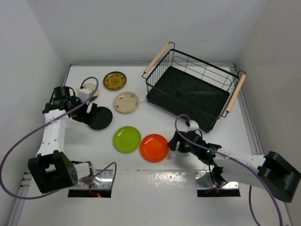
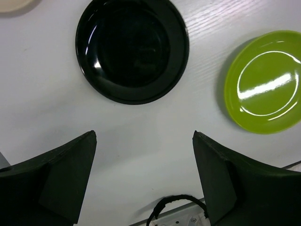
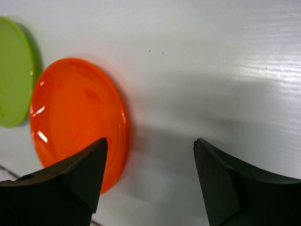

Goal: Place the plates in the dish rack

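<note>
While left end effector (image 2: 143, 146) and right end effector (image 3: 150, 146) gape wide, glossy orange-red plate (image 3: 75, 117), round, flat on table (image 3: 211, 70)

A white table (image 1: 155, 186) with a fine wood grain lies between plain white walls (image 1: 141, 28) at the back and on both sides. The grain shows in the bare gap between the black and green plates. Just ahead of the fingers (image 3: 225, 188) of the right gripper (image 3: 150, 142) a soft grey shadow crosses the table, with a bright sheen beyond it to their right. A metal rail (image 1: 252, 127) edges the table's right side
</note>
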`<state>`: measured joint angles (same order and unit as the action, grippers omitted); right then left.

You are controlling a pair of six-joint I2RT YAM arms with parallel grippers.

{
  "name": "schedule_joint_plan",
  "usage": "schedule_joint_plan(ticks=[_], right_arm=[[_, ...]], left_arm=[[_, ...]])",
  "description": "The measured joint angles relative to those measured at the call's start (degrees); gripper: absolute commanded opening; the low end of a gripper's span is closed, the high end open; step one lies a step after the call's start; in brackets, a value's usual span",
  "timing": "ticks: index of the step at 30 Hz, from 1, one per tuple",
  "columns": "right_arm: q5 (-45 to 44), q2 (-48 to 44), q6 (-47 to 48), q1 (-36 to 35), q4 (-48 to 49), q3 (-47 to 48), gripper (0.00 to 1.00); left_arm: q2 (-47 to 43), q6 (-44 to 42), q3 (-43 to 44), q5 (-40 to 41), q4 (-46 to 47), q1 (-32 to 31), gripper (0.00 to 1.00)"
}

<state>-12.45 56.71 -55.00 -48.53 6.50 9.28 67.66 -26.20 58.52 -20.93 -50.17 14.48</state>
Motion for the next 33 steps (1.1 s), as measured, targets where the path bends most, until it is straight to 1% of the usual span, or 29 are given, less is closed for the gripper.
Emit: schedule_joint_plan(ticks=[3,4,5,6,9,10,13,14,17,18,20,21,22,24,26,28,31,33], right_arm=[[-1.2,5.9,-1.1,0.0,7.0,0.2,0.65],[-0.3,8.3,-1.0,0.0,8.9,0.8,0.62],[0.6,10.2,-0.9,0.0,11.3,1.1,0.55],[1.8,12.2,-1.0,0.0,13.2,1.4,0.52],[5.0,16.1,-1.9,0.1,16.7,2.3,0.49],[5.6,16.5,-1.9,0.1,16.9,2.5,0.49],[6.9,16.7,-1.3,0.2,16.6,2.6,0.44],[7.5,16.8,-0.6,0.4,16.4,2.7,0.39],[9.2,18.2,0.8,0.9,16.8,3.0,0.31],[10.1,18.9,1.2,1.3,17.2,3.3,0.24],[12.3,20.2,2.4,2.3,18.2,3.4,0.15],[13.3,20.5,2.9,3.2,18.4,3.4,0.05],[14.4,20.6,3.5,3.9,18.5,3.2,0.00],[16.5,20.5,4.3,5.4,18.8,2.9,0.00],[18.2,19.6,6.1,6.6,17.5,2.8,0.00],[19.4,17.4,9.3,7.2,13.1,4.0,0.00],[20.6,11.6,17.3,7.3,1.5,9.7,0.00],[20.7,7.4,24.1,7.3,-8.1,16.7,0.00]], left_arm=[[2.8,0.4,-0.5,0.3,1.2,2.3,0.88],[3.7,0.4,-0.7,0.4,1.4,3.1,0.88],[4.7,0.4,-1.1,0.6,1.7,3.9,0.88],[5.4,0.4,-1.5,0.9,2.1,4.5,0.88],[6.6,0.3,-3.4,2.8,3.4,5.8,0.88],[6.8,0.2,-4.1,3.4,3.8,5.9,0.88],[7.2,-0.2,-5.4,4.3,4.3,6.2,0.88],[7.3,-0.2,-5.6,4.5,4.4,6.2,0.88],[7.3,-0.3,-5.8,4.5,4.8,6.2,0.88],[7.3,-0.3,-5.8,4.5,5.0,6.2,0.88],[7.3,-0.3,-5.8,4.5,5.3,6.2,0.88],[7.3,-0.3,-5.8,4.5,5.4,6.2,0.88],[7.3,-0.3,-5.8,4.5,5.5,6.2,0.88],[7.3,-0.3,-5.8,4.5,5.7,6.2,0.88],[7.3,-0.3,-5.8,4.4,5.7,6.2,0.88],[7.3,-0.3,-5.8,4.3,5.7,6.2,0.88],[7.3,-0.3,-5.8,4.0,5.7,6.2,0.88],[7.3,-0.2,-5.7,3.6,5.7,6.2,0.88]])
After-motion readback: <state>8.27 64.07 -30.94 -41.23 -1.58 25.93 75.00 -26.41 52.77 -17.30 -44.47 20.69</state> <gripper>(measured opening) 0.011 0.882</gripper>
